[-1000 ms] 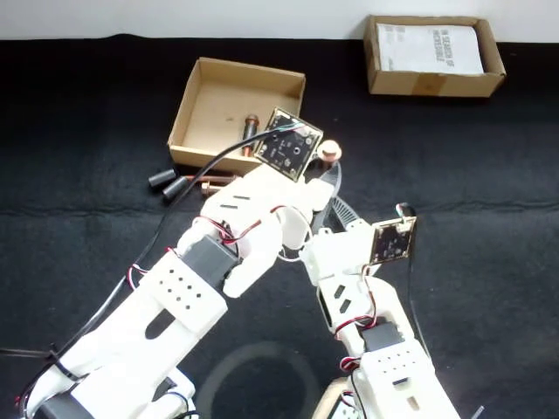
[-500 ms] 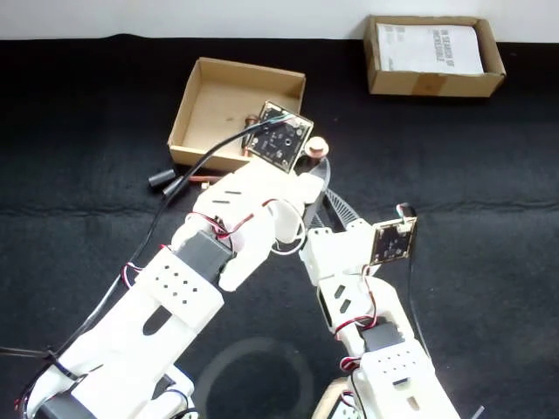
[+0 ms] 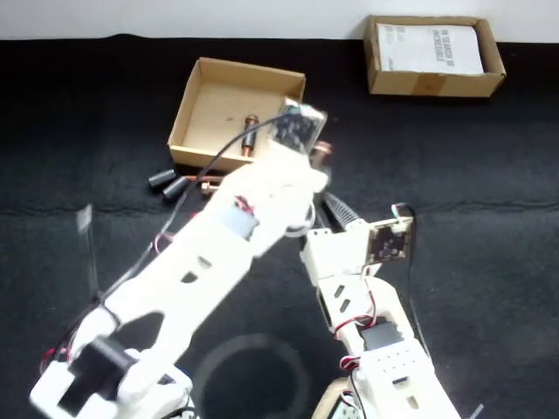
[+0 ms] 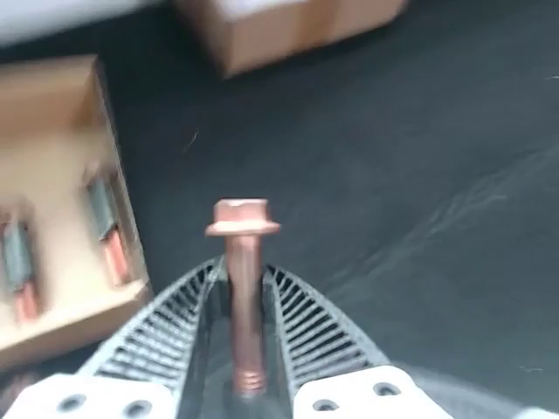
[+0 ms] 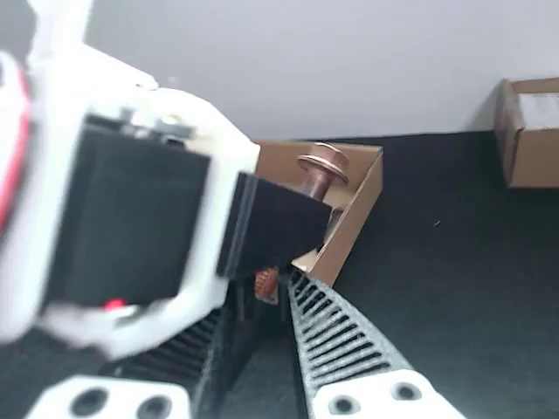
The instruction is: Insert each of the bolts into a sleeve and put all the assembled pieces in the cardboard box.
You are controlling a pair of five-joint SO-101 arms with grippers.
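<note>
**Operator:** Moved since a second ago: my left arm has dipped toward the tabletop and its wrist has slid a little toward 9 o'clock. My right arm has kept its place.

**Desk:** Item one, left pincer?

**Operator:** Left pincer [image 4: 242,266]: clamped on one copper bolt [image 4: 241,249] by the shank, head clear of the tips. From above, the head sits just off the 4 o'clock corner of the cardboard box [image 3: 194,98].

**Desk:** Right pincer?

**Operator:** Right pincer [image 3: 335,209]: at 6 o'clock of that bolt, near it. Narrow, nearly shut.

**Desk:** Box contents?

**Operator:** Two assembled pieces [image 4: 105,223], blurred, lying on the box floor.

**Desk:** Loose stock?

**Operator:** Two dark sleeves [image 3: 161,179] and two loose bolts [image 3: 212,184] on the tabletop [image 3: 489,218], just outside the box at its 7 o'clock. A second box [image 3: 419,85] holding a printed sheet [image 3: 430,48] stands at 1 o'clock.
</note>
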